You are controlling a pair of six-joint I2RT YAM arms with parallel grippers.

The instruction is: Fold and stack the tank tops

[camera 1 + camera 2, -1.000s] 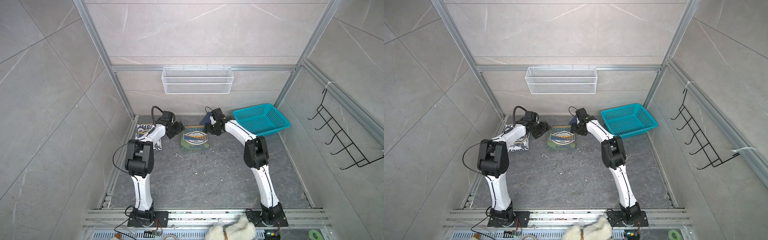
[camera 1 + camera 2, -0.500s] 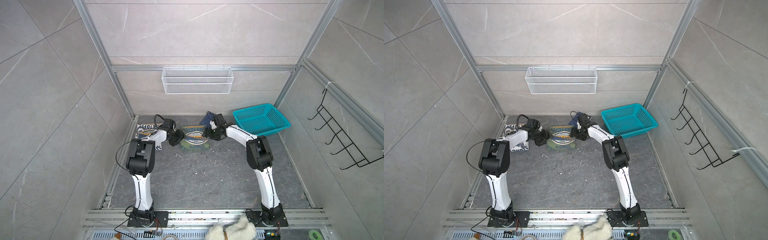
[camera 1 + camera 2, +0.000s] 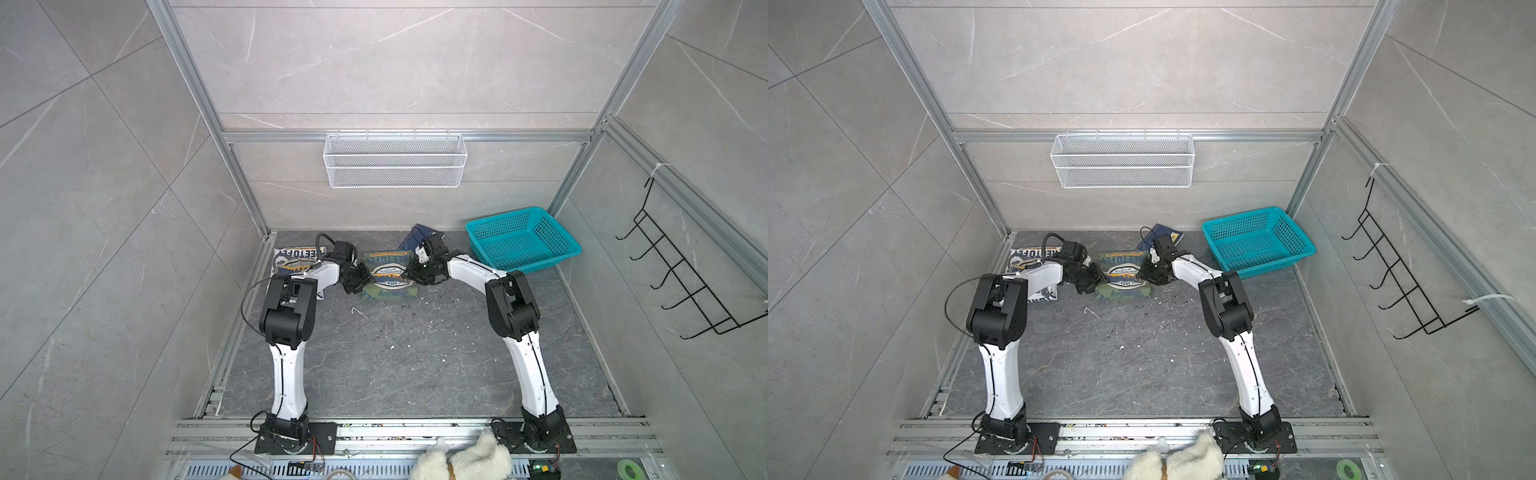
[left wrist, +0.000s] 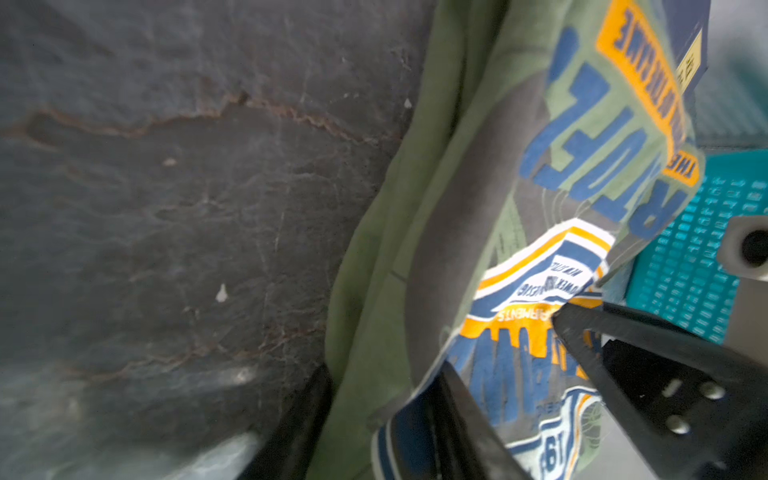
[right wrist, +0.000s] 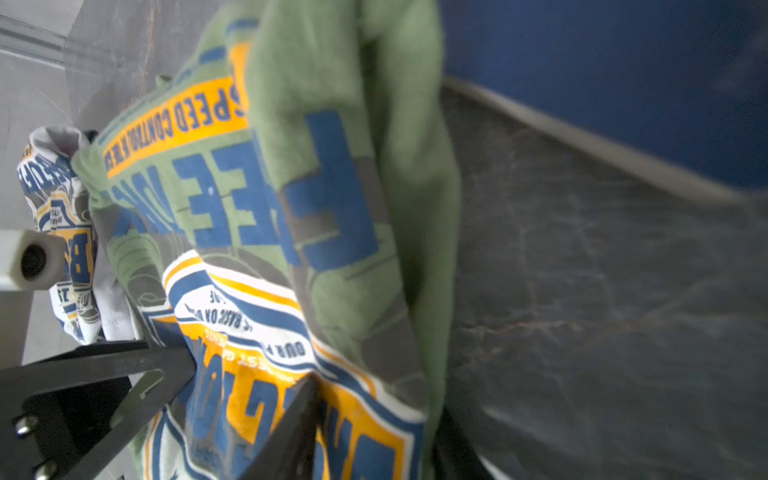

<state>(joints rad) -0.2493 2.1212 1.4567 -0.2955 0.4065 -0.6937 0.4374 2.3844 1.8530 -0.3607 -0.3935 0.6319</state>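
Left gripper (image 3: 360, 279) and right gripper (image 3: 410, 273) I have just lowered, narrowing their spread jaws to pinch, it seems through blur, opposite sides of the olive green sleeveless cloth top (image 3: 388, 291) at the far middle of the dark stone floor (image 3: 395, 353), ready for its next fold.

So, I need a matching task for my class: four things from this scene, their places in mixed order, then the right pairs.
Things
1. green top
2. white top
3. teal basket
4. wire basket

Places
A. hung on the back wall
B. back right corner of the floor
C. back of the floor, far left
D. back of the floor, middle

Pairs: 1-D, 2-C, 3-B, 4-A
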